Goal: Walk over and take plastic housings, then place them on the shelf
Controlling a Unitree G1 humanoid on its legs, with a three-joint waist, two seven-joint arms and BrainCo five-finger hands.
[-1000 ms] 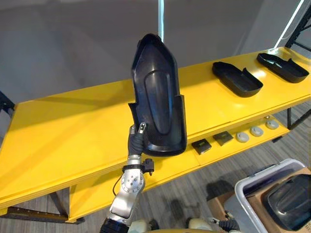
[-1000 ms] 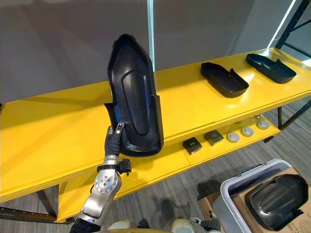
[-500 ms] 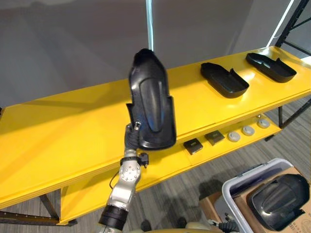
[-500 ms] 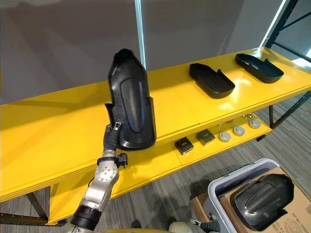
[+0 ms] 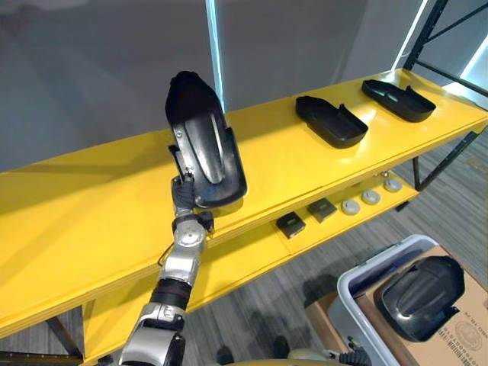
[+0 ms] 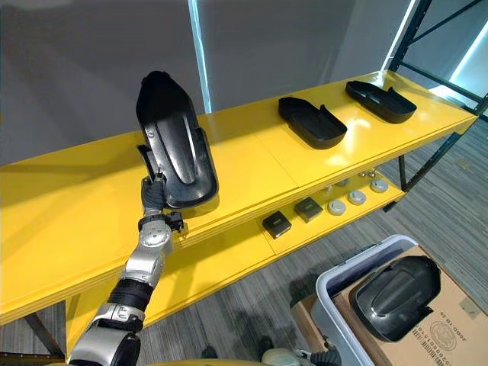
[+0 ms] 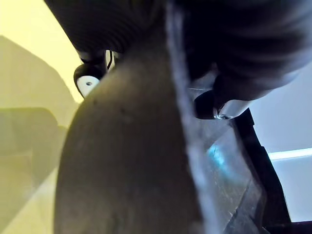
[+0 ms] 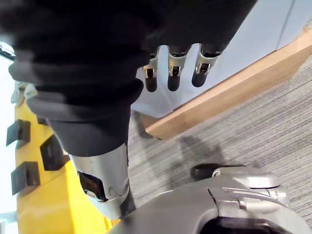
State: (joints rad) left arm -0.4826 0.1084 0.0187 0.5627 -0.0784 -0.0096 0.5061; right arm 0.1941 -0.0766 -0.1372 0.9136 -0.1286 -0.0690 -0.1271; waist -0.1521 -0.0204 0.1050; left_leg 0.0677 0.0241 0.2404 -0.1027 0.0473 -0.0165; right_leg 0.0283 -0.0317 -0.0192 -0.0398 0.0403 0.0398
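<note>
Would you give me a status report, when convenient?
Left hand shut on housing, on end over top shelf. Right hand open, idle. Two other housings lie further right.

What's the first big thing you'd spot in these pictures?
A big black plastic housing stands out first, held upright by the robot's left hand over the long yellow shelf. Farther right on the shelf lie two more housings. Another housing sits on a cardboard box at the lower right.

Silver-grey left arm [image 6: 147, 263], dark ribbed wrist cover [image 6: 152, 200]; right hand [image 8: 170, 68] silver fingers [image 8: 204, 64], dark tips.
</note>
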